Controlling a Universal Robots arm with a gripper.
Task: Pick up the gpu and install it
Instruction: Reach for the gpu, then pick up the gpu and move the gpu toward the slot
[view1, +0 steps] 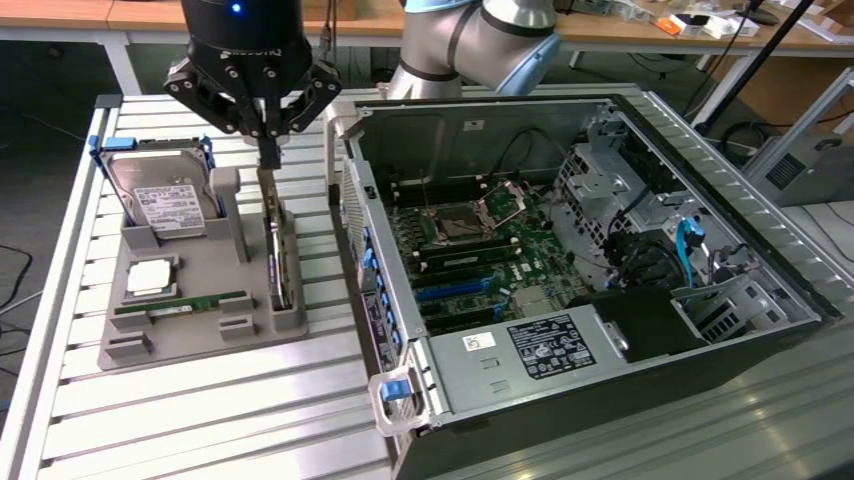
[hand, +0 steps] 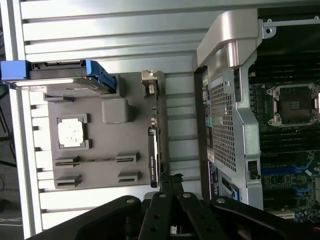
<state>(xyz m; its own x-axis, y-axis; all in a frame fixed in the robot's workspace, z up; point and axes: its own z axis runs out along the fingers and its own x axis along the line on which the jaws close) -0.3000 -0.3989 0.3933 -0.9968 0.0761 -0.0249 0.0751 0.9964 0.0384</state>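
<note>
- The gpu (view1: 276, 250) stands on its long edge in a slot of the grey holder (view1: 187, 345), along the holder's edge nearest the open computer case (view1: 467, 125). It looks seated and not yet lifted.
- The gripper (view1: 271, 155) hangs straight over the card. Its fingers are drawn together into a narrow tip right at the card's top edge, and from here I cannot tell whether they nip the board.
- To my eye a good grasp wants a square pinch on the bare board edge, clear of the cooler. A straight pull upward should keep the card from binding in its slot.
- Room is tight sideways. The case wall rises just beside the card on one side, and a grey post (view1: 224, 195) and the hard drive (view1: 160, 205) stand on the other.
- Above the holder the way is open, and the case lies uncovered with its motherboard (view1: 514, 245) exposed.
</note>
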